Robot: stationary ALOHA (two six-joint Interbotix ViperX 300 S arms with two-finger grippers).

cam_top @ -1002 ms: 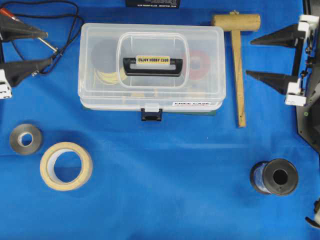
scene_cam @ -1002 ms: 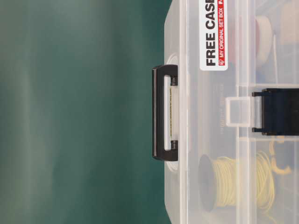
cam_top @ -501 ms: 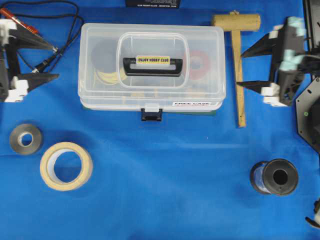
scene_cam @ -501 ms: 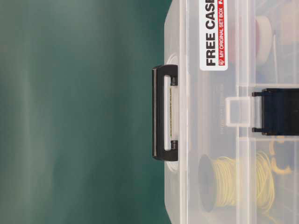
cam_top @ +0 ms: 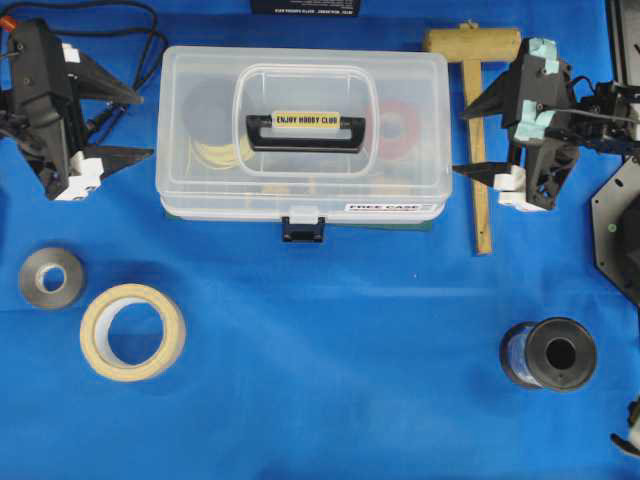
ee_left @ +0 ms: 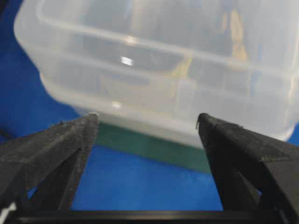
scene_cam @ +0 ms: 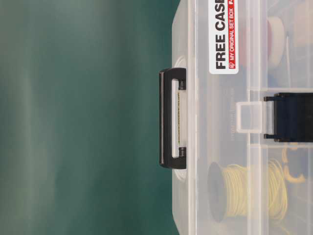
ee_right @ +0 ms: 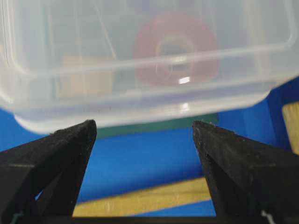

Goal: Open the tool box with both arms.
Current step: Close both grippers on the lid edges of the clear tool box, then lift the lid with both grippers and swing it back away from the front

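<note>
The tool box [cam_top: 303, 135] is a clear plastic case lying flat on the blue cloth with its lid down. Its black handle [cam_top: 305, 130] has a yellow label, and the dark latch [cam_top: 302, 228] sits at the front edge. My left gripper [cam_top: 143, 126] is open, its tips just short of the box's left end. My right gripper [cam_top: 460, 142] is open beside the right end, above the mallet handle. The left wrist view shows the left gripper [ee_left: 147, 123] facing the tool box [ee_left: 163, 70] with nothing between its fingers. The right gripper [ee_right: 144, 128] likewise faces the tool box [ee_right: 140, 60]. The table-level view shows the handle [scene_cam: 172, 125] and latch [scene_cam: 291, 117].
A wooden mallet [cam_top: 478, 130] lies just right of the box, under the right gripper. A masking tape roll [cam_top: 132, 332] and a grey roll [cam_top: 51, 277] lie front left, and a black spool [cam_top: 550, 353] front right. Black cables [cam_top: 150, 50] trail at the back left.
Both grippers have come down beside the box's two ends and turned to face it. The box has not moved.
</note>
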